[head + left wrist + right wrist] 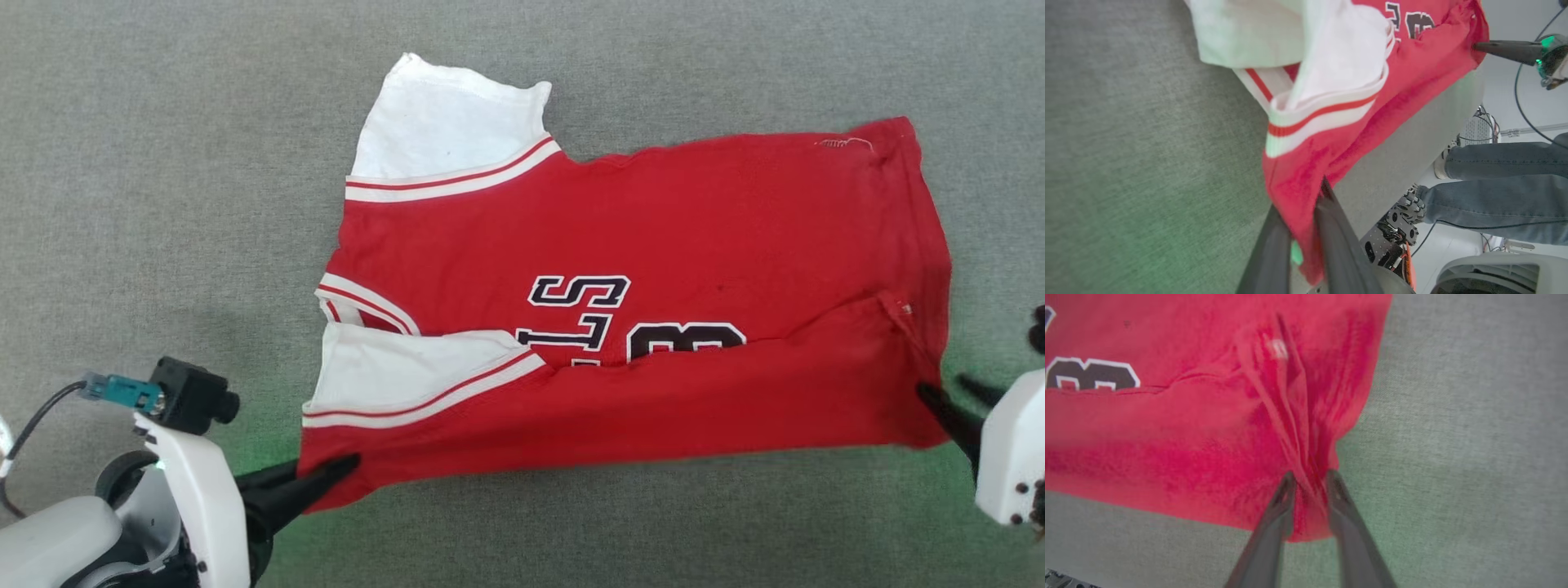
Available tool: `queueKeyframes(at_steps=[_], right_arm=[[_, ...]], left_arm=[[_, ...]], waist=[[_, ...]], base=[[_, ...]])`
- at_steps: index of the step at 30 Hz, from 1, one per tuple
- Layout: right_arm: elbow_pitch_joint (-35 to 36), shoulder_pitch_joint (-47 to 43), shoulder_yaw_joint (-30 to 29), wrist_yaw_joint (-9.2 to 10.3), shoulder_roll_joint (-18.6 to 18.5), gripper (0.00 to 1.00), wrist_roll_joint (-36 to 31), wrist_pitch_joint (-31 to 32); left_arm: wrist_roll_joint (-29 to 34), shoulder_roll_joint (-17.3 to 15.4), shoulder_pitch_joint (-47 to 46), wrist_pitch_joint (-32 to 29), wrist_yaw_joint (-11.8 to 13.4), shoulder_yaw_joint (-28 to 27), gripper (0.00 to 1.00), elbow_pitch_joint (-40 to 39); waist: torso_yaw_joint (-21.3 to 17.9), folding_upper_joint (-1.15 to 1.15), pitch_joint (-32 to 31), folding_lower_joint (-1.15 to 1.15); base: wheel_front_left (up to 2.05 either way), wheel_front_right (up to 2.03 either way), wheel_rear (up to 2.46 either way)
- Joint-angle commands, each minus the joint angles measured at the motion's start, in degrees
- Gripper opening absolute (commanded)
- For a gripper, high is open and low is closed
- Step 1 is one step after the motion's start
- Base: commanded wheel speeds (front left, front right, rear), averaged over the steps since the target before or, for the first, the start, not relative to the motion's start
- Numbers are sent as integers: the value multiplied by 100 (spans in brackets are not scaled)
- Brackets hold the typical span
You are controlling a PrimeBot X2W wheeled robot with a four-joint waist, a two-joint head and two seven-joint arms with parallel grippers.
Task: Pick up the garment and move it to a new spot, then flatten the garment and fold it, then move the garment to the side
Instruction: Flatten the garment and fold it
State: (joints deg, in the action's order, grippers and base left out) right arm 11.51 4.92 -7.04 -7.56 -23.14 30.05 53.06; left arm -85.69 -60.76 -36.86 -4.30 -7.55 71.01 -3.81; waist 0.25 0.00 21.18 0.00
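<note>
At near desk (pixel 163 163) edge, you're lifting shirt (pixel 653 212) flap: left jaws clamping shoulder corner, right jaws opening around bunched hem. Thin bunch slipping out is risking crooked fold.

The near fold of the garment (pixel 653 220) covers the lower part of its lettering (pixel 580 291), so I cannot read it whole. The head view's edge cuts off my right gripper (pixel 940 384) behind its fingers. Red cloth hides one fingertip of my left gripper (pixel 1300 204). A small white patch (pixel 1278 348) at the hem is too blurred to identify.
</note>
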Motion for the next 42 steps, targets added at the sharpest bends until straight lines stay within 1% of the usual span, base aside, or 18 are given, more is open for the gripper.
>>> queueKeyframes(at_steps=[1,2,5,8,10,12,16,19,20,21,24,27,29,33,37,39,41,42], right_arm=[[83,-2,-37,15,51,100,-50,-122],[112,36,-60,10,98,100,-90,-230],[278,186,-114,10,182,100,-276,-741],[423,314,22,9,295,100,-472,-1510],[430,429,207,10,329,100,-625,-2104],[382,524,359,10,440,100,-803,-2671],[200,757,569,10,766,100,-1094,-3716],[59,878,664,10,1017,100,-1233,-4184],[59,878,664,10,1017,100,-1233,-4184],[21,916,655,10,1103,100,-1272,-4307],[-57,1068,701,10,1352,100,-1338,-4529],[-156,1171,812,10,1476,100,-1374,-4653],[-197,1221,886,10,1536,100,-1384,-4723],[-264,1194,959,10,1634,100,-1406,-4814],[-263,1124,935,10,1715,100,-1433,-4814],[-257,1107,938,10,1728,100,-1445,-4822],[-275,1107,958,10,1732,100,-1445,-4778],[-284,1127,1001,10,1719,100,-1434,-4737]], left_arm=[[61,-30,64,88,17,-42,96,32],[47,-54,65,146,17,-67,100,45],[79,-176,17,317,17,-152,100,93],[195,-279,-162,474,18,-286,100,232],[293,-267,-326,673,63,-450,100,480],[368,-147,-502,881,153,-607,100,817],[604,160,-1034,1092,130,-886,100,1579],[686,465,-1503,992,89,-988,100,2120],[686,465,-1503,992,89,-988,100,2120],[713,551,-1687,918,57,-1012,100,2297],[717,674,-2223,527,22,-1049,100,2809],[727,795,-2771,-15,8,-1012,100,3324],[723,796,-3083,-413,4,-949,100,3594],[497,666,-3502,-1478,2,-766,100,3908],[509,433,-3785,-2403,0,-521,100,3966],[517,382,-3843,-2741,0,-382,100,3946],[417,402,-3854,-2909,6,-326,100,3888],[312,446,-3849,-2987,5,-334,82,3834]], waist=[[-14,0,-21,0],[-30,0,-42,0],[-85,0,-104,0],[-162,0,-150,0],[-245,0,-159,0],[-355,0,-153,0],[-647,0,-91,0],[-919,0,15,0],[-919,0,15,0],[-1011,0,73,0],[-1361,0,327,0],[-1665,0,560,0],[-1851,0,707,0],[-2139,0,921,0],[-2291,0,1061,0],[-2319,0,1094,0],[-2308,0,1124,0],[-2290,0,1137,0]], base=[[0,0,0],[0,0,0],[0,0,0],[0,0,0],[0,0,0],[0,0,0],[0,0,0],[0,0,0],[0,0,0],[0,0,0],[0,0,0],[0,0,0],[0,0,0],[0,0,0],[0,0,0],[0,0,0],[0,0,0],[0,0,0]])
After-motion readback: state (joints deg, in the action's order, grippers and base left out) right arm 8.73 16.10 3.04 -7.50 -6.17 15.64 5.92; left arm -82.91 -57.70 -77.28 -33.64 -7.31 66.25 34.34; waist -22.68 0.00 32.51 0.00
